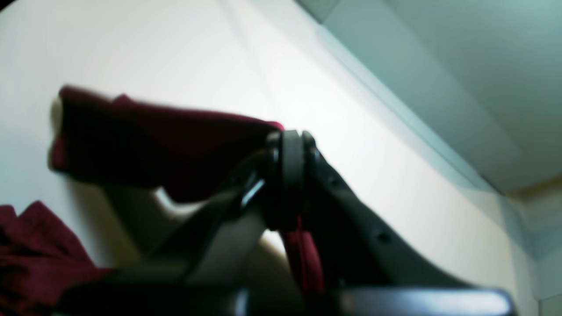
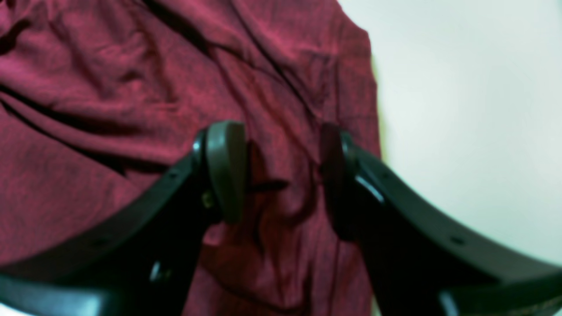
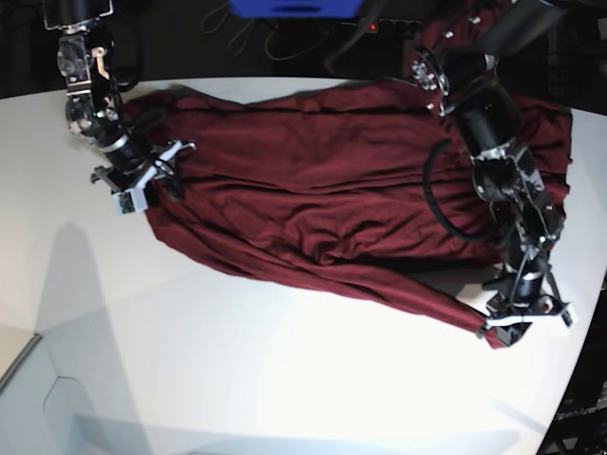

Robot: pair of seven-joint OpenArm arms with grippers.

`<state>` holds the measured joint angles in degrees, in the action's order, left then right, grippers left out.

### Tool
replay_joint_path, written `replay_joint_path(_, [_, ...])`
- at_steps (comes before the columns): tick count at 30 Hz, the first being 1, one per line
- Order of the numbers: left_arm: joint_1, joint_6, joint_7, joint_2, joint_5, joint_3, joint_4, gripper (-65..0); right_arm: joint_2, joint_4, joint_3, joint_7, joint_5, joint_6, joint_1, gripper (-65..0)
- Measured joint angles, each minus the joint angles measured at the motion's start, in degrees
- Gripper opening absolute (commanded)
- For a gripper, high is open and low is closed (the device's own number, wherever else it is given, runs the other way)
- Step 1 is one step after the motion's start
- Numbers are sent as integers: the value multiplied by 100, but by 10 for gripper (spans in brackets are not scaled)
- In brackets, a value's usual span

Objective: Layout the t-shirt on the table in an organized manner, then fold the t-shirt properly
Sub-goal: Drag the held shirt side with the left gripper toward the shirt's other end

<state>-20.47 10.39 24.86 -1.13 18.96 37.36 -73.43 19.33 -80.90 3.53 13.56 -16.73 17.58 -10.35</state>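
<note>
The dark maroon t-shirt [image 3: 322, 190] lies spread and wrinkled across the far half of the white table [image 3: 237, 379]. My left gripper [image 3: 498, 325] sits at the shirt's near right corner. In the left wrist view this gripper [image 1: 292, 149] is shut on the t-shirt [image 1: 153, 140], with a strip of cloth pinched between the jaws and a flap stretching off to the left. My right gripper [image 3: 156, 172] is at the shirt's left end. In the right wrist view it [image 2: 281, 173] stands open, its jaws straddling wrinkled t-shirt fabric [image 2: 131, 87] near the cloth's edge.
Dark cables and equipment crowd the space behind the table, with a blue object [image 3: 294, 8] at the top. The table's curved edge [image 3: 579, 379] runs close to my left gripper on the right. Bare white tabletop [image 2: 461, 109] lies beside the shirt's edge.
</note>
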Motion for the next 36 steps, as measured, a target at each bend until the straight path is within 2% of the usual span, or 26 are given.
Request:
replay_joint_path(4, [809, -28, 247, -149, 197, 4, -898, -649, -4, -4, -2, 33, 0, -2, 28, -369])
replay_joint_path(8, [1622, -87, 271, -168, 387, 57, -1095, -649, -13, -4, 0, 31, 2, -2, 28, -369])
replay_joint_path(14, [2540, -20, 275, -114, 1126, 39, -1075, -649, -13, -4, 2, 24, 0, -2, 28, -369])
replay_joint_path(17, [2959, -59, 310, -114, 1572, 39, -1449, -649, -13, -4, 7, 22, 0, -2, 28, -369])
replay_joint_path(23, [3611, 7, 251, -109, 2120, 35, -2500, -649, -13, -4, 7, 15, -2, -2, 28, -369])
replay_joint_path(31, [4240, 9, 286, -127, 2485, 35, -2503, -642, -13, -4, 7, 17, -2, -2, 28, -369])
replay_joint_path(33, [4336, 9, 278, -125, 2570, 20, -2315, -604, -13, -4, 7, 15, -2, -2, 28, -369])
replay_joint_path(36, [4476, 9, 341, -131, 2824, 2, -2153, -488, -15, -4, 7, 15, 0, -2, 28, -369])
